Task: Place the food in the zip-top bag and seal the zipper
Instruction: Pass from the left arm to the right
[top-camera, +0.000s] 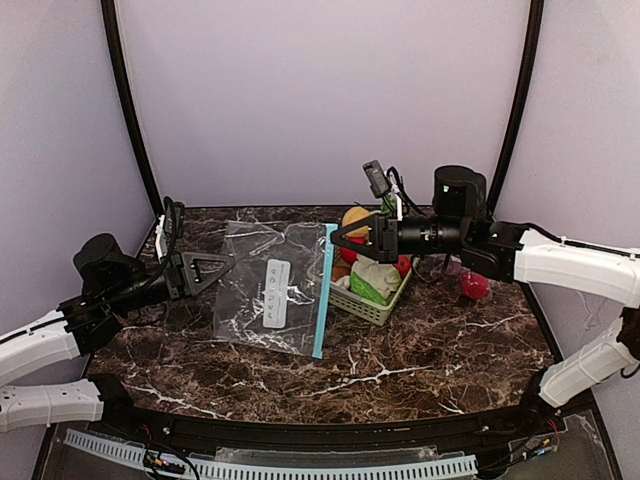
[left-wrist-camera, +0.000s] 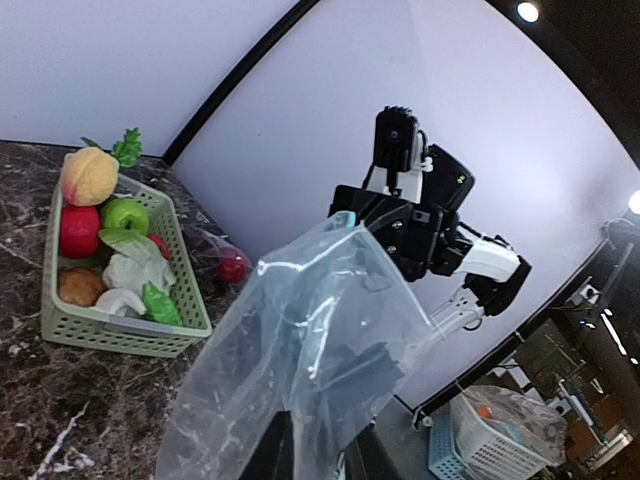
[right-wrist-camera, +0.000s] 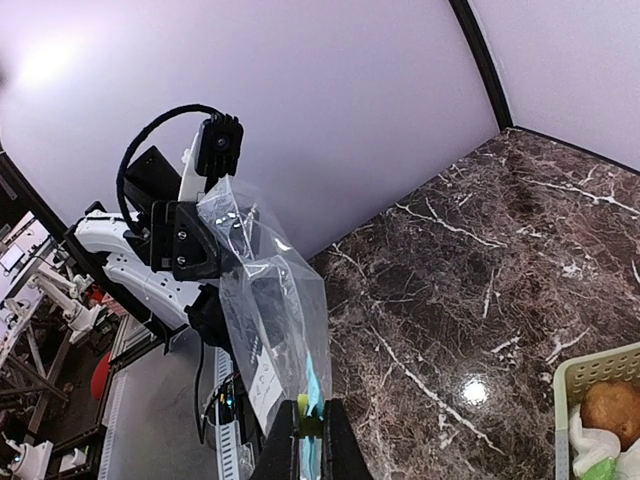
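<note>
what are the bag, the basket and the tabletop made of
zip-top bag: thin clear plastic film, glossy; the table shows through it and it creases. Its teal zipper strip looks like stiffer plastic.
basket: probably moulded plastic, pale green, matte lattice walls.
table: dark brown marble look with white veins, polished enough to mirror a light; whether it is real stone or laminate cannot be told.

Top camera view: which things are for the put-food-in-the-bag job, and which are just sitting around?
For the job:
- zip-top bag, pinched by the right gripper
- toy food heap
- red toy fruit, loose on the table

Just sitting around:
- pale green basket, which only holds the food
- white bin off the table, seen from the left wrist
</note>
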